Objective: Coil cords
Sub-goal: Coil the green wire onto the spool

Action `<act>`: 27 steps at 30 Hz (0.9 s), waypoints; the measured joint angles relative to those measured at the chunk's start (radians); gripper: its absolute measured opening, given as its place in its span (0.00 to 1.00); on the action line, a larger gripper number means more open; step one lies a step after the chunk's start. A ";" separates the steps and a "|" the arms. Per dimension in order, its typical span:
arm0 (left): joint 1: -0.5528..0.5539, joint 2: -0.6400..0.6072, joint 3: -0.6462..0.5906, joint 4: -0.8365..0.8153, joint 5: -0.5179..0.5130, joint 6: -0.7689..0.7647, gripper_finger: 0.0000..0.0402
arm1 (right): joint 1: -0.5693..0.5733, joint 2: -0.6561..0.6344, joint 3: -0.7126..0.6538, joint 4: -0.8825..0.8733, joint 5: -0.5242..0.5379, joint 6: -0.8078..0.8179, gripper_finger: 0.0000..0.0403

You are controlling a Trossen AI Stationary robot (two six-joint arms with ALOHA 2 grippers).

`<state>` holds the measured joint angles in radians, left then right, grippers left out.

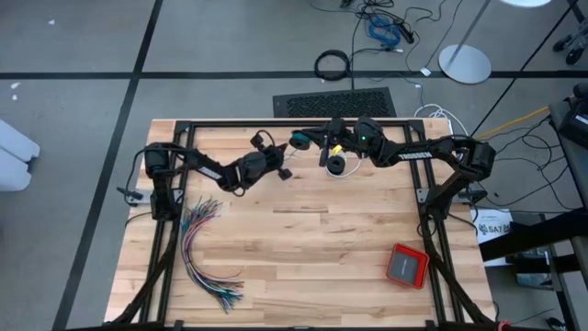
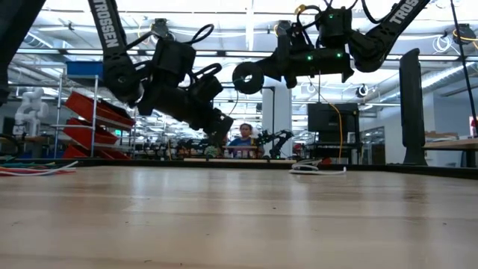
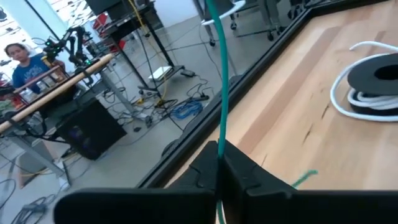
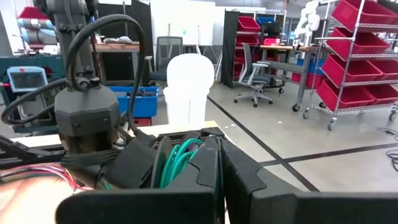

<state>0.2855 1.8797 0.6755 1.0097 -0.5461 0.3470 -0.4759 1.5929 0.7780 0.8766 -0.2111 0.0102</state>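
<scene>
Closest to the lens, in the left wrist view, the two dark fingers (image 3: 239, 171) of my left pincer (image 3: 219, 163) are pressed together on the teal-green cord (image 3: 222, 87), which rises taut and nearly straight out of the grip toward the far edge of the table (image 3: 298, 118). My right pincer (image 4: 217, 163) is likewise closed, with several turns of the same teal-green cord (image 4: 177, 160) bunched against its fingers; the loops are wound on a black spool that the pincer holds. From above, both pincers meet over the far middle of the table (image 1: 303, 267), the left pincer (image 1: 278, 164) just left of the right pincer (image 1: 300, 140), with the teal cord (image 1: 297, 139) at the right one's tip. Holding one end fixed while the other side carries the loops keeps the line tight between them, which I judge is what allows neat winding. A black spool with white cord (image 1: 338, 166) lies on the table just beside the right arm; in the left wrist view it shows as a dark ring (image 3: 373, 78) with a white strand around it. Farther off, a fanned bundle of coloured wires (image 1: 204, 248) lies near the left edge, and a red box (image 1: 407, 266) sits near right. Both arms hang well above the boards in the low view, so the teal cord is off the table.
</scene>
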 joint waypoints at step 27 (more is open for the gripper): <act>-0.063 0.000 0.167 -0.080 0.065 -0.027 0.00 | 0.026 0.148 0.019 0.174 0.268 0.108 0.00</act>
<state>0.2224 1.8797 0.8423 0.9296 -0.4814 0.3199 -0.4496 1.7408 0.7967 1.0505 0.0573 0.1186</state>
